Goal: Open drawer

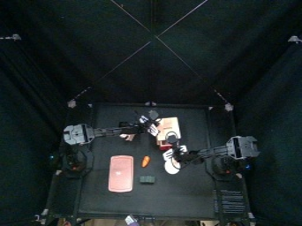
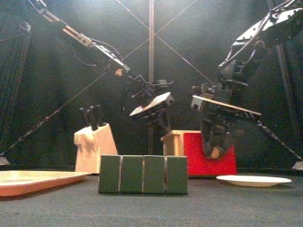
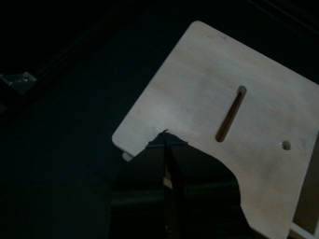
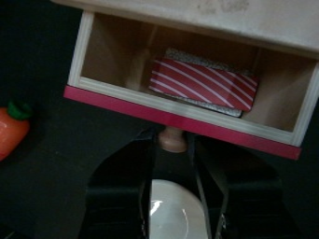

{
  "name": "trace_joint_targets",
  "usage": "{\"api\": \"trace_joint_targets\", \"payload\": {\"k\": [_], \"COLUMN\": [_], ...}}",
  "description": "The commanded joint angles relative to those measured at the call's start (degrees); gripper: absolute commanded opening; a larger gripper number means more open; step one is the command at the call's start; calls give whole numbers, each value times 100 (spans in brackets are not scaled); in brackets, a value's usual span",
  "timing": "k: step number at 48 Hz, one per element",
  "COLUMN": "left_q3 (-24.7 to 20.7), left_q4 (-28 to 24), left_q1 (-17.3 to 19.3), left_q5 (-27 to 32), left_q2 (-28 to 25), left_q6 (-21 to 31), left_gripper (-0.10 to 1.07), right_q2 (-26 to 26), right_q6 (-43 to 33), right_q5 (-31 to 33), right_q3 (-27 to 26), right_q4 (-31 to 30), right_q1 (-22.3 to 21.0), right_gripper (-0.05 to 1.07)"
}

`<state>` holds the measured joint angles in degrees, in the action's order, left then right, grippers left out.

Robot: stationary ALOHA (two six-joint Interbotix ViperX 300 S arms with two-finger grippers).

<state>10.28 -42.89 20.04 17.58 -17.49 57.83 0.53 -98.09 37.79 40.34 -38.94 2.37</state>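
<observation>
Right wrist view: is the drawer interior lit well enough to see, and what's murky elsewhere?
Right wrist view: the drawer is open and evenly lit, a striped packet plain inside. Left wrist view: mostly dark, only a pale wooden panel catches light. Top view: table small, dim.

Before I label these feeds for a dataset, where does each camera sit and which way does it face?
Top: high overhead, straight down on the table; both arms enter.
Front: table height, looking level at green blocks; arms hang behind.
Left wrist: on the left arm, facing a slotted wooden panel.
Right wrist: above the right gripper, facing the drawer, pulled out.
Top and right wrist views share the carrot.
</observation>
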Motion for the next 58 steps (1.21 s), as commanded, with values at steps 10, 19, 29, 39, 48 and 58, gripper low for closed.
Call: {"api": "trace_joint_targets", "payload": {"k": [10, 19, 29, 39, 48, 58], "left_q3": [-62, -62, -70, -62, -62, -62], "left_q4": [18, 18, 35, 35, 35, 35], "left_q1": [26, 18, 18, 18, 26, 26], "left_q5": [35, 26, 26, 26, 35, 26], "left_q2": [18, 9, 9, 9, 9, 9], "left_q6": [9, 9, 9, 9, 9, 9], "left_gripper": [36, 36, 36, 36, 36, 36], "right_q2": [202, 281, 272, 272, 272, 272], "right_q6": [-26, -35, -35, -35, -35, -35], "right_q5": [-9, 26, 97, 97, 123, 211], "right_q3": [-26, -26, -26, -35, -44, -44], "right_q4": [105, 132, 246, 272, 334, 334], "right_q1": [352, 475, 580, 677, 765, 817], "right_gripper": [58, 58, 58, 58, 58, 60]}}
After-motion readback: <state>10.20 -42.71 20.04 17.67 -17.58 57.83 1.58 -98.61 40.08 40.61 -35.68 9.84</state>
